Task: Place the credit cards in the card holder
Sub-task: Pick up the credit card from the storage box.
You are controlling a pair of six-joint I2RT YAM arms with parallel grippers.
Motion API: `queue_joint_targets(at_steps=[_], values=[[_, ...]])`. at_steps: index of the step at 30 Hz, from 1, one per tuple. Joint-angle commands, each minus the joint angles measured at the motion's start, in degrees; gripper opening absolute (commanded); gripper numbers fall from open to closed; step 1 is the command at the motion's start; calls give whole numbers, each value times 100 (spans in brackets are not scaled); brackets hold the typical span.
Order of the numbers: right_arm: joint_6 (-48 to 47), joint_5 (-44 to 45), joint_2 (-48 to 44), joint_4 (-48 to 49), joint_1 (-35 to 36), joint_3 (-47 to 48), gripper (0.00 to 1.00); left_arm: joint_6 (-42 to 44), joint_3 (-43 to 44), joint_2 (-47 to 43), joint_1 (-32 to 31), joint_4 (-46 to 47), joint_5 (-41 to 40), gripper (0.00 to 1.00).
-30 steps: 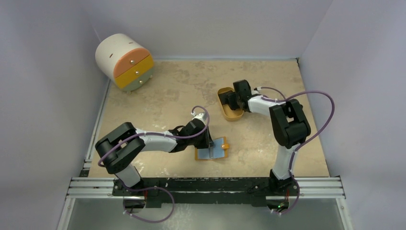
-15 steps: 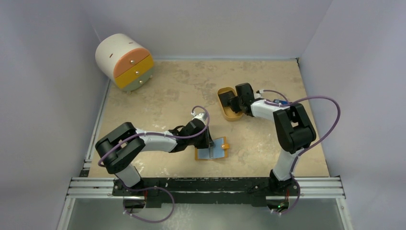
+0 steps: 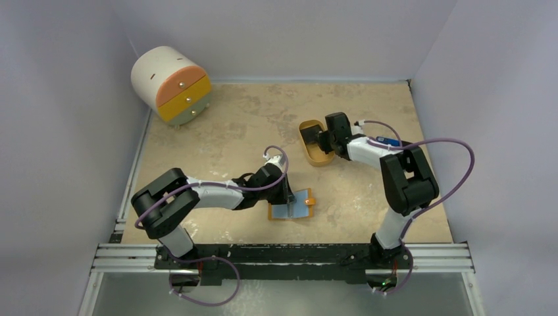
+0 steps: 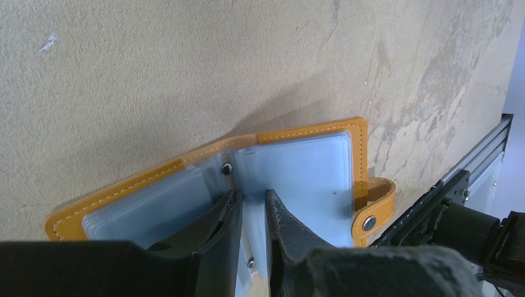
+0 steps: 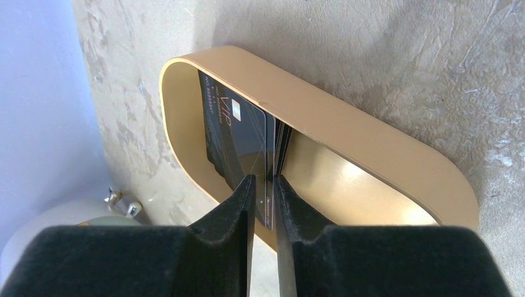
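Cards (image 5: 235, 133), black, lie face up inside the tray (image 5: 371, 139), which we find right of centre on the worktop (image 3: 224, 125). We note the right gripper (image 5: 263, 182) open narrowly around one card's edge. The holder (image 4: 309, 164) lies open, pale side up, near the worktop's near edge. The left gripper (image 4: 252, 198) rests on its sleeves, fingers narrow; we cannot tell whether it grips one.
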Motion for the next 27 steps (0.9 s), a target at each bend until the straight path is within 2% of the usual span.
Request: queue_joint_targets(at_steps=[1, 5, 10, 15, 21, 27], values=[[-132, 135, -231, -2, -24, 8, 19, -53, 28, 25, -60, 40, -23, 20], [-168, 111, -218, 69, -25, 14, 17, -40, 53, 29, -56, 15, -26, 20], [-237, 42, -164, 178, -20, 44, 8, -14, 84, 46, -56, -8, -22, 20], [-235, -23, -103, 378, -25, 31, 7, 9, 100, 42, -56, -52, -34, 20], [-321, -76, -95, 812, -25, -43, 20, 31, 134, 55, -56, -76, -41, 20], [-350, -123, -29, 1006, -26, -44, 22, 44, 144, 81, -57, -88, -50, 20]])
